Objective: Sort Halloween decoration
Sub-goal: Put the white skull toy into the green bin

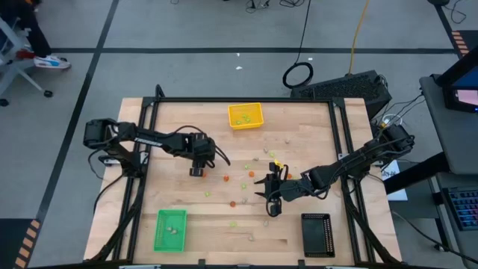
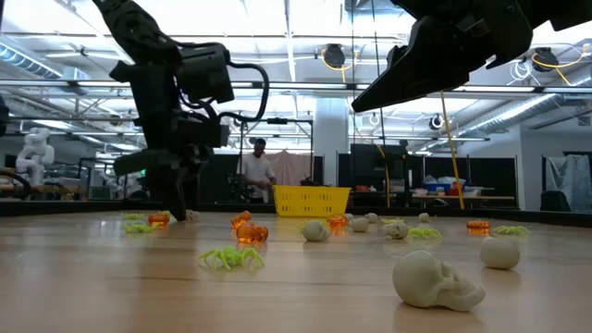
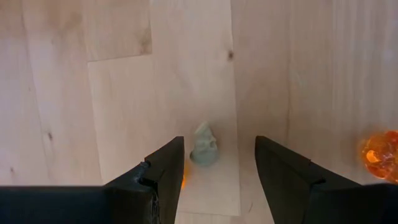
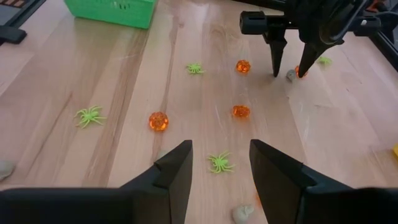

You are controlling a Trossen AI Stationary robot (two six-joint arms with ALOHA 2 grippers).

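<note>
Tiny Halloween decoration pieces lie scattered on the wooden table: orange pumpkins (image 4: 158, 121), light green spiders (image 4: 90, 115) and pale skulls (image 2: 435, 280). My left gripper (image 1: 196, 171) points down over the table's left-middle, open. Its fingers stand on either side of a pale skull (image 3: 204, 144) that lies on the wood, with a gap on each side. The right wrist view shows the same skull (image 4: 290, 75) between those fingers. My right gripper (image 4: 220, 171) hangs open above the table's middle right, slanting down. A green spider (image 4: 220, 163) lies on the table below it.
A yellow tray (image 1: 246, 116) stands at the far edge. A green tray (image 1: 170, 229) sits at the near left and a black tray (image 1: 317, 235) at the near right. An orange piece (image 3: 380, 155) lies close beside my left gripper. Bare wood lies left of it.
</note>
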